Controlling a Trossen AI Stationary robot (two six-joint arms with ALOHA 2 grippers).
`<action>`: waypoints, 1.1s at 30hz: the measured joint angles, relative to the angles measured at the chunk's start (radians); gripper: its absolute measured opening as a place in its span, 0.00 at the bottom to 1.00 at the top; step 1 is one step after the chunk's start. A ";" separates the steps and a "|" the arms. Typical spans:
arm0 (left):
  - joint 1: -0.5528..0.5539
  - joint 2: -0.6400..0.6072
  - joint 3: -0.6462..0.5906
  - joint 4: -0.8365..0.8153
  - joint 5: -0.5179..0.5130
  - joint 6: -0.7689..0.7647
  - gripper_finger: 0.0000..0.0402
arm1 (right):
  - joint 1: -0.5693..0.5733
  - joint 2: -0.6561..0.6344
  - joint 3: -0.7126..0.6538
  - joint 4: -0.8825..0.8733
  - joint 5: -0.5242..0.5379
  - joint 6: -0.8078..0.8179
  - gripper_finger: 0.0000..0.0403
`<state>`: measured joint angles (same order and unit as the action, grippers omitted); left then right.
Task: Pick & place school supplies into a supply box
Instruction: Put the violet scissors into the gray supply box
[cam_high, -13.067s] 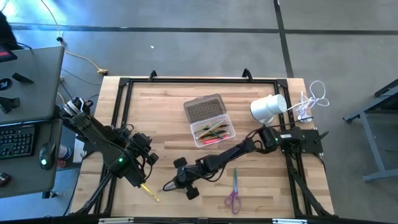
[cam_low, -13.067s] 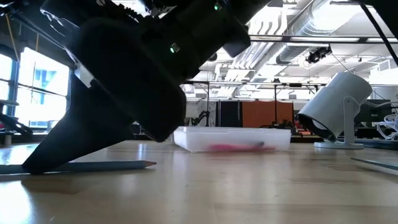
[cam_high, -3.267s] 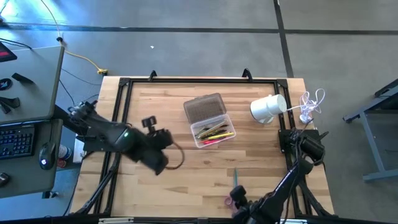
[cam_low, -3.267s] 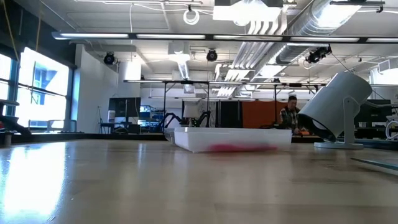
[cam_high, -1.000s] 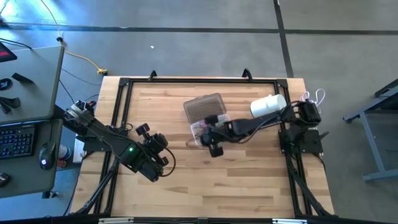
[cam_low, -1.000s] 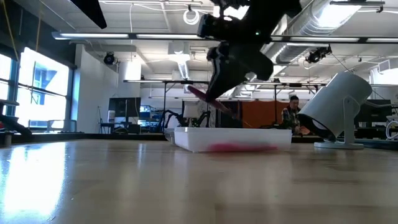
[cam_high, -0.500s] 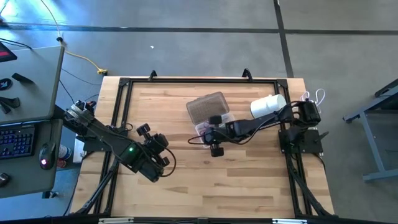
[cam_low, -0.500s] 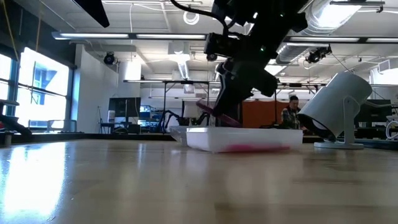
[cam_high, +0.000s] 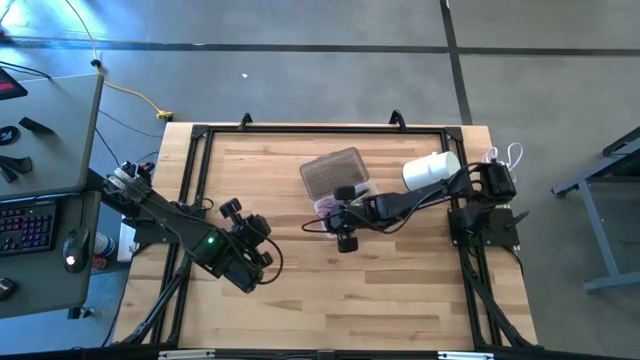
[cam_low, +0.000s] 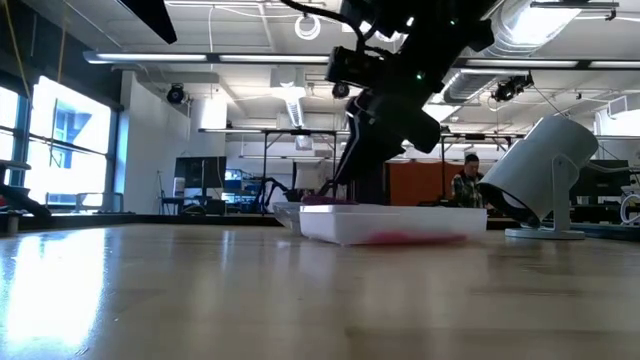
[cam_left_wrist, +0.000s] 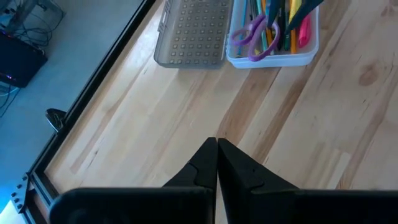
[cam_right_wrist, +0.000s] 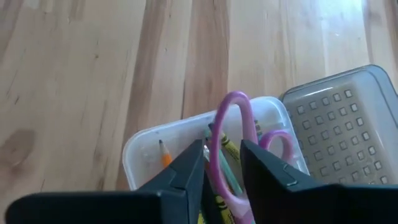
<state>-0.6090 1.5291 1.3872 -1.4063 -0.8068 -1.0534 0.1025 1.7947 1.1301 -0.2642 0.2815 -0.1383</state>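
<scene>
Having parted its jaws at frame centre, our right gripper (cam_right_wrist: 222, 163) has let the scissors (cam_left_wrist: 251, 38) settle into the box (cam_left_wrist: 273, 58), while our left gripper (cam_left_wrist: 217, 163), lower left, stays shut on nothing.

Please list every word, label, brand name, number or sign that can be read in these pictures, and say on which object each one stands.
No text can be read.
yellow pencil in the supply box: dark printing along its side, too blurred to read.
scissors, open lid, white cylindrical object: no markings visible.
</scene>
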 joint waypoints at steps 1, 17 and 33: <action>0.000 0.000 0.000 0.000 -0.005 0.000 0.12 | 0.004 0.000 0.001 0.000 0.001 0.000 0.23; 0.000 0.000 0.000 -0.001 -0.067 -0.001 0.12 | -0.034 -0.001 -0.015 0.058 -0.149 -0.024 0.23; 0.000 0.000 0.000 -0.007 -0.018 0.001 0.12 | -0.162 -0.005 -0.126 0.094 -0.151 -0.026 0.23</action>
<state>-0.6086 1.5295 1.3872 -1.4138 -0.8250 -1.0527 -0.0597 1.7893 1.0043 -0.1699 0.1308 -0.1642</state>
